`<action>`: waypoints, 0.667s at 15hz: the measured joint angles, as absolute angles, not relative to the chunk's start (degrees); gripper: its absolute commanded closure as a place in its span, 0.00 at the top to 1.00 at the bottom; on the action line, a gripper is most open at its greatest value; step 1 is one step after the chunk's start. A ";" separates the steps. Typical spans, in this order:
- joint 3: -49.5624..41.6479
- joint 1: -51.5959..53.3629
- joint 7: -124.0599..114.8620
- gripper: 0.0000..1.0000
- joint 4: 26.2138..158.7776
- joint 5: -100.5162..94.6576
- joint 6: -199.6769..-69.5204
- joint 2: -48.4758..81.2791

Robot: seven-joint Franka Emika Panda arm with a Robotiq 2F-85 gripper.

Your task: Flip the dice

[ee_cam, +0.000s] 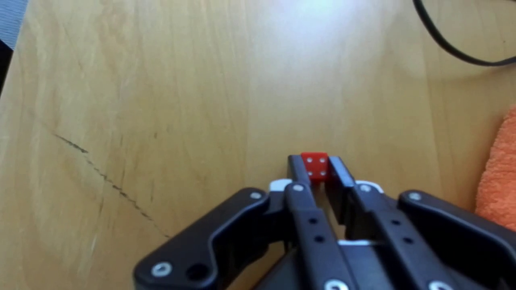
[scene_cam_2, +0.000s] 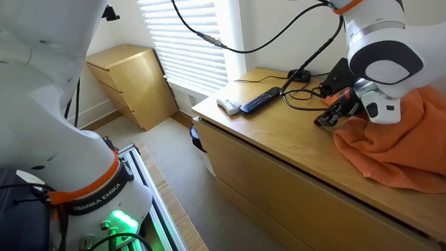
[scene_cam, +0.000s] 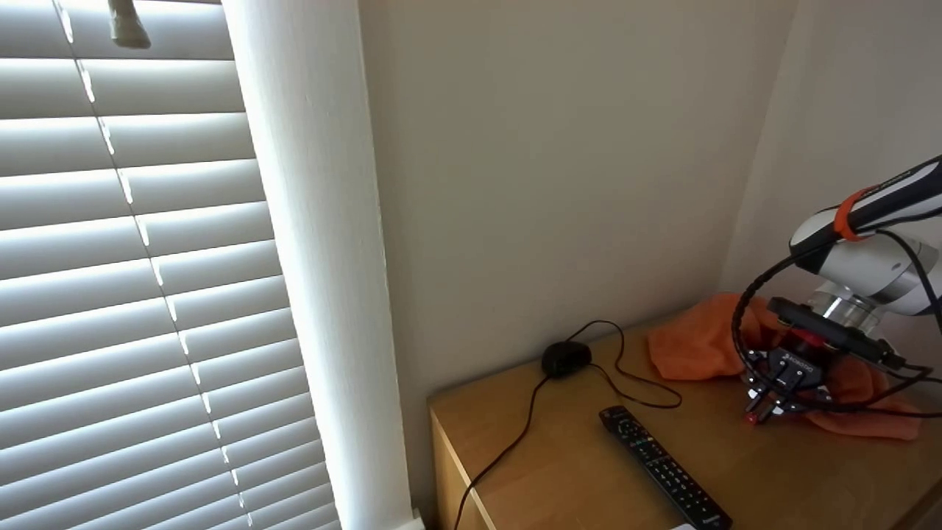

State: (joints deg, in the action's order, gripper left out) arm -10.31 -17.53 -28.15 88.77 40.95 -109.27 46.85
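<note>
The die is a small red cube with white dots (ee_cam: 316, 164). In the wrist view its upper visible face shows a square of dots. My gripper (ee_cam: 315, 171) is shut on it, with one black fingertip touching each side, and the die pokes out a little past the tips. In an exterior view the die shows as a red spot (scene_cam: 751, 419) at the tips of the gripper (scene_cam: 762, 411). The gripper is tilted and low over the wooden dresser top (scene_cam_2: 289, 129); I cannot tell whether the die touches the wood. The gripper also shows in an exterior view (scene_cam_2: 322, 121), the die unclear there.
An orange towel (scene_cam_2: 400, 146) lies crumpled beside and behind the gripper. A black remote (scene_cam: 662, 465), a white controller (scene_cam_2: 229, 106) and a small black device (scene_cam: 566, 358) with a loose cable lie on the dresser top. A wall stands behind. The dresser's front edge (scene_cam_2: 264, 153) drops to the floor.
</note>
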 measured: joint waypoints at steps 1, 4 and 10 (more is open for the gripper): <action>-10.36 -17.05 -28.33 0.04 88.78 40.58 -109.27 46.67; -10.64 -14.50 -29.68 0.04 89.34 38.14 -109.37 44.99; -12.05 -6.88 -36.25 0.04 94.22 27.15 -118.76 39.66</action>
State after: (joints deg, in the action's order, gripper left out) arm -12.05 -6.88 -36.25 94.22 27.15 -118.76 39.66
